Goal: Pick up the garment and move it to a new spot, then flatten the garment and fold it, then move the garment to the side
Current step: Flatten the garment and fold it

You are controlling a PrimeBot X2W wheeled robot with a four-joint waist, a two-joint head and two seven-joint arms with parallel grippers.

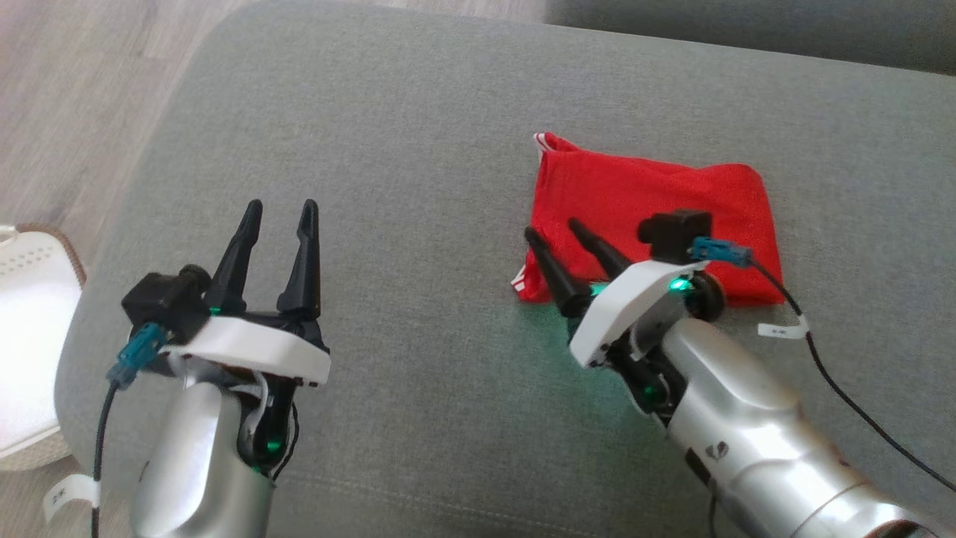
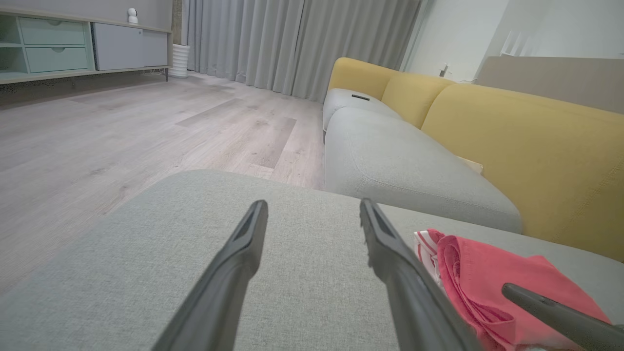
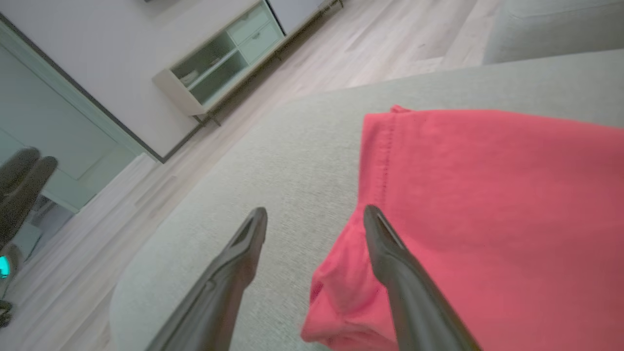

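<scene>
- Garment (image 1: 657,202): red cloth, folded into a rough rectangle. It lies flat on the grey cushion, right of centre and towards the far side. White-striped trim shows at its far-left and near-left corners. Nothing grips it.
- Grey cushion (image 1: 418,149): a wide, woven seat surface with a rounded far-left corner. It carries the garment, and both arms reach over it.
- Right gripper (image 1: 553,227): fingers spread wide with nothing between them. It is poised at the garment's near-left corner and angled to the far left. In the right wrist view one finger lies over the red edge and the other over bare cushion. Whether the tips touch the cloth cannot be told.
- Left gripper (image 1: 282,205): fingers spread wide and empty, pointing to the far side. It stands over bare cushion, well apart from the garment and to its left.
- Black cable (image 1: 844,388): runs from the right wrist camera towards the near right, with a white tag on it.
- White object with tan rim (image 1: 30,314): on the floor at the left edge, beside the cushion.
- Wood floor (image 1: 67,90): pale planks, left of the cushion.
- Yellow backrest (image 2: 536,146): behind the grey seats in the left wrist view.
- Low cabinet (image 2: 58,44): pale green drawers, against the far wall.
- Grey curtains (image 2: 292,39): full length, beyond the floor.
</scene>
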